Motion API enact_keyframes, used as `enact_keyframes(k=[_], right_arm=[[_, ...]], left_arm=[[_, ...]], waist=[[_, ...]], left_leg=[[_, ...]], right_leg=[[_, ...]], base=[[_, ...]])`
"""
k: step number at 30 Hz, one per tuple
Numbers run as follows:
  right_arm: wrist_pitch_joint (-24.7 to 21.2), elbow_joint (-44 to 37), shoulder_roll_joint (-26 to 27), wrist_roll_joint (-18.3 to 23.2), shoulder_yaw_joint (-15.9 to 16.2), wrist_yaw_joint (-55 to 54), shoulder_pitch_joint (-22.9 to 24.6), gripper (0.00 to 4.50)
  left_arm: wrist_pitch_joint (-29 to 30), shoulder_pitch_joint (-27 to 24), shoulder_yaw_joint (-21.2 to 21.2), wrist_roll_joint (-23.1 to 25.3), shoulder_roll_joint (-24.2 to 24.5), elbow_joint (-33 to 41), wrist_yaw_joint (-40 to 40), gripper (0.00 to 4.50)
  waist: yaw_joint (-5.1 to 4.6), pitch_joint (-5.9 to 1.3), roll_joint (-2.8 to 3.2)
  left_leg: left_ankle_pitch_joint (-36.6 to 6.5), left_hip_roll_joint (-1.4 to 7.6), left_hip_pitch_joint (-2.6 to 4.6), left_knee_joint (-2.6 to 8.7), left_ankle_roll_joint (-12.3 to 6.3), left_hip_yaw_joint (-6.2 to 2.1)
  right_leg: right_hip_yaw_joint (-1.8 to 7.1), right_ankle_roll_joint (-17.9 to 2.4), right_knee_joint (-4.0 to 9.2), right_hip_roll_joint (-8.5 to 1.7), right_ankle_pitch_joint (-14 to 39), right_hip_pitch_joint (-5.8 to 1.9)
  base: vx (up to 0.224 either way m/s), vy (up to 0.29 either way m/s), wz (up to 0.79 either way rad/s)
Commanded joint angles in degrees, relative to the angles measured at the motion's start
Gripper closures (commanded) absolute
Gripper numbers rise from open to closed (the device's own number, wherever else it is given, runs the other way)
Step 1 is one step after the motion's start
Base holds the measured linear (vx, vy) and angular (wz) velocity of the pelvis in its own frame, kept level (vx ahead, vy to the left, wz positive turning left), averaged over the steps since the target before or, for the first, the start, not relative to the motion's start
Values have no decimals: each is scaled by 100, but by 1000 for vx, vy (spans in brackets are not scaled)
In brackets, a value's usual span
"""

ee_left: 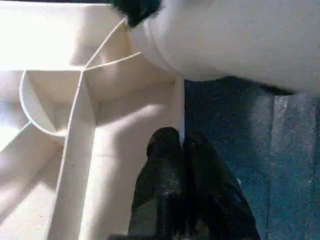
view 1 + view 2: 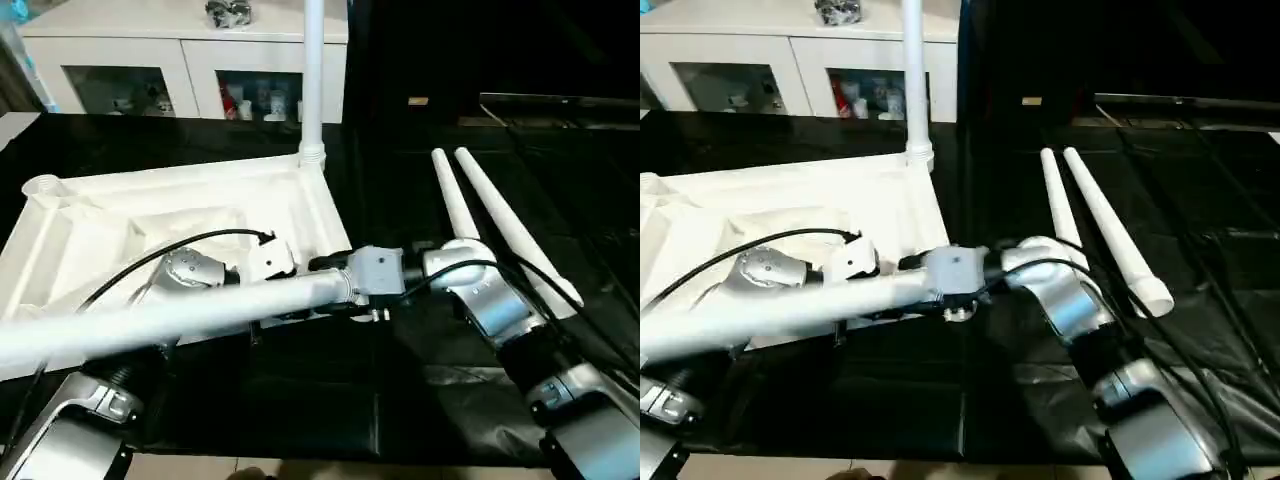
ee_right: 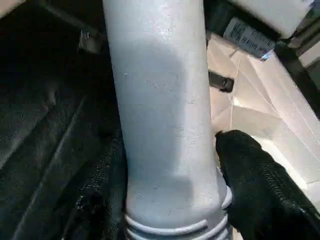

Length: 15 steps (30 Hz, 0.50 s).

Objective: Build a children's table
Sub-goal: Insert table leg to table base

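Right wrist view: right gripper clasps leg.

The table top is seen in plain white, its ribbed underside white as well. The upright leg and the two loose legs at the right are white too. The tabletop is covered in black. The forearms are silver, with black cables. The far cabinet is white.
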<state>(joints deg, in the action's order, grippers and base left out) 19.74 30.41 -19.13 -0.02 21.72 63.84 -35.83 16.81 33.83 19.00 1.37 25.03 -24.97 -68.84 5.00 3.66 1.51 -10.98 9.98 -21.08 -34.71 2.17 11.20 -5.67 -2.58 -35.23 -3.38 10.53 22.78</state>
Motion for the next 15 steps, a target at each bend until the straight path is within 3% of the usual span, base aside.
enact_keyframes(k=[1,4,8,9,11,15], right_arm=[[29,-240,-2,219,-200,-17,-1,204],[51,-380,13,337,-286,-43,68,205],[-304,-752,232,833,-744,-395,177,205],[-664,-824,340,1060,-985,-681,189,205],[-1150,-946,424,1355,-1212,-900,262,205],[-1599,-1022,482,1542,-1439,-1221,416,205]], left_arm=[[-139,144,-7,35,9,-54,22,450],[-209,172,-22,37,1,-133,23,450],[-415,256,-29,43,-24,-377,51,450],[-507,289,-18,66,-24,-486,65,450],[-613,337,-15,84,-35,-627,87,450],[-783,393,-4,120,-31,-789,104,450]], waist=[[-20,-451,95],[-14,-458,98],[-8,-458,110],[-6,-455,140],[-1,-456,139],[4,-464,158]], left_leg=[[-1114,375,67,360,-366,-224],[-1095,374,75,358,-354,-226],[-1117,377,81,371,-344,-233],[-1137,379,88,374,-330,-236],[-1193,383,109,382,-288,-236],[-1166,366,85,380,-202,-237]], right_leg=[[386,-1225,447,-564,928,-362],[389,-1178,446,-564,1008,-354],[386,-1132,465,-563,1089,-338],[387,-1135,470,-559,1109,-329],[388,-1118,481,-554,1179,-318],[387,-1059,478,-579,1188,-334]], base=[[0,0,0],[0,0,0],[0,0,0],[0,0,0],[0,0,0],[0,0,0]])
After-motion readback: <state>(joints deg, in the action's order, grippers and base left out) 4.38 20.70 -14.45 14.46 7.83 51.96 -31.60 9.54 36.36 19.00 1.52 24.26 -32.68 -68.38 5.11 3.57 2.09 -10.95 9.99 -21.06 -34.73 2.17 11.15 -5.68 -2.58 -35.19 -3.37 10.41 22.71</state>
